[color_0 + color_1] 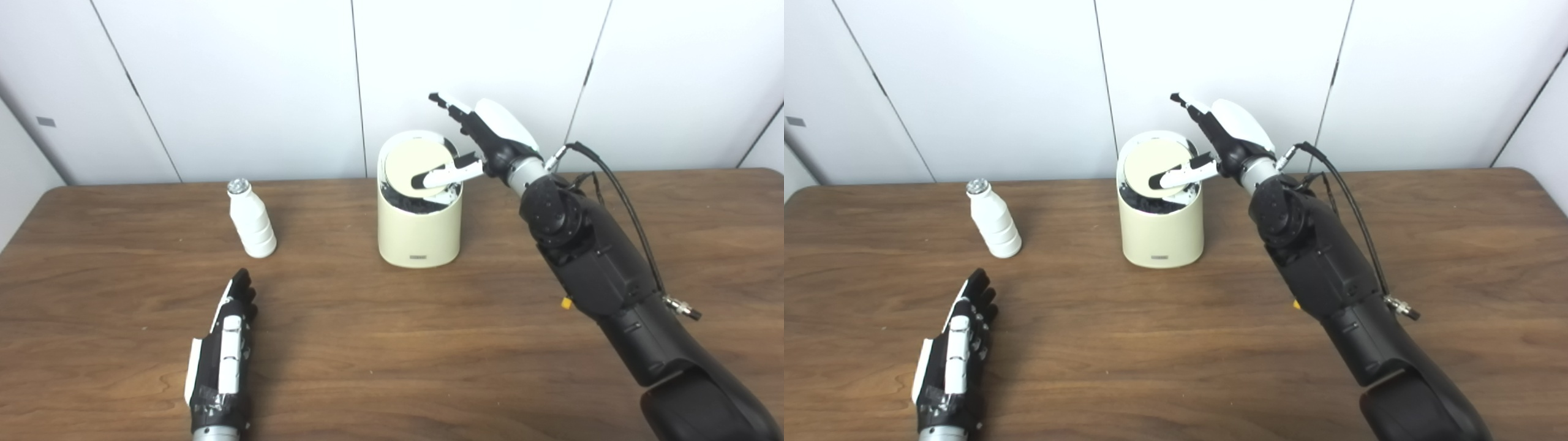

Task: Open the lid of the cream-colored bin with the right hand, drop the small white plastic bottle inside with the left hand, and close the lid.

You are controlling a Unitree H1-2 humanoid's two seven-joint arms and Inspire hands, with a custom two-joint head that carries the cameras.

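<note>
The cream-colored bin (419,236) stands at the middle back of the table. Its round lid (415,166) is tilted up toward me, showing a dark gap and dark liner at the front rim. My right hand (484,138) hovers at the bin's right rim, fingers spread; its thumb (446,176) lies across the lid's face. The small white plastic bottle (252,220) stands upright left of the bin. My left hand (228,334) is held open above the table in front of the bottle, apart from it, holding nothing.
A brown wooden table (392,343) fills the view, backed by a white panelled wall (245,79). My right forearm (606,275) with its cables crosses the table's right side.
</note>
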